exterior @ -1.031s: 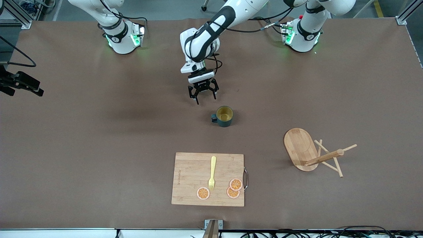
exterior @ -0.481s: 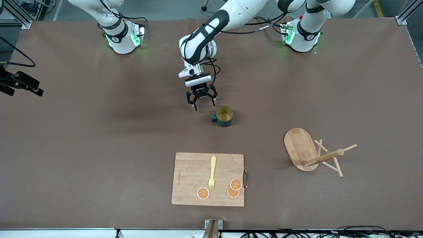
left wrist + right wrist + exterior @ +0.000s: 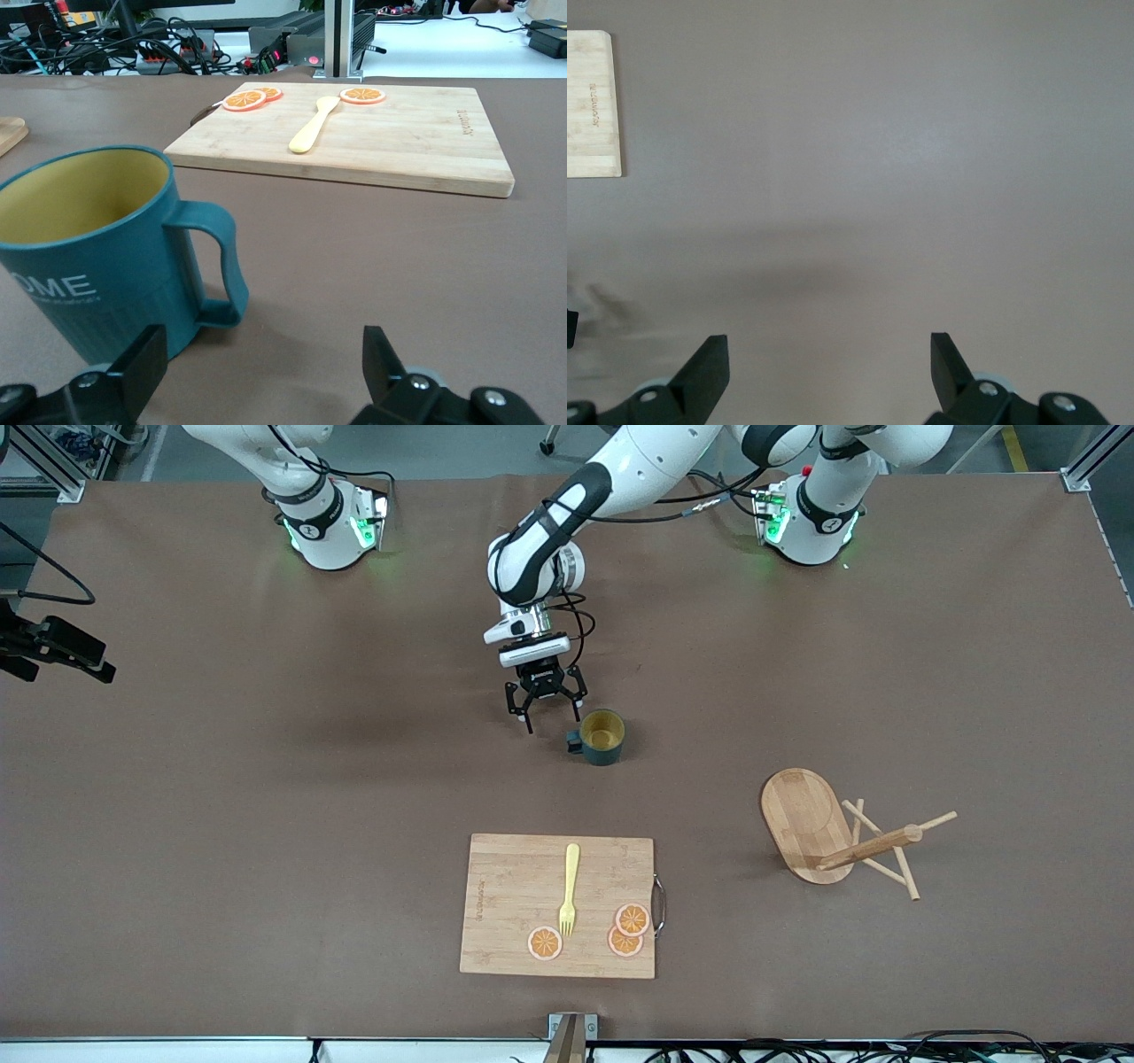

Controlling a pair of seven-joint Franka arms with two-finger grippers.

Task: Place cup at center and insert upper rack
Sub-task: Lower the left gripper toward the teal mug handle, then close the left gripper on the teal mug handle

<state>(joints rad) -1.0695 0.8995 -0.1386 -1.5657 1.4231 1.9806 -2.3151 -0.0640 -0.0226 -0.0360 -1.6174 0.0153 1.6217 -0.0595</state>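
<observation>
The cup [image 3: 602,737], dark teal with a yellow inside, stands upright near the middle of the table, its handle [image 3: 221,266] toward the right arm's end. My left gripper [image 3: 554,722] is low beside the cup [image 3: 80,257] on its handle side. Its jaws are open, with only bare table between its fingertips [image 3: 261,341] and the handle just ahead of them. The upper rack [image 3: 802,819] stands upright toward the left arm's end, its post [image 3: 873,848] and pegs rising above its base. My right gripper [image 3: 828,350] hangs open over bare table and holds nothing.
A bamboo cutting board [image 3: 509,908] lies nearer the front camera than the cup, with a yellow fork [image 3: 570,890] and three orange slices [image 3: 632,919] on it. A black device [image 3: 58,646] juts in at the right arm's end of the table.
My left gripper has come down and moved toward the front camera, ending close beside the cup's handle. The cup and rack have not moved.
</observation>
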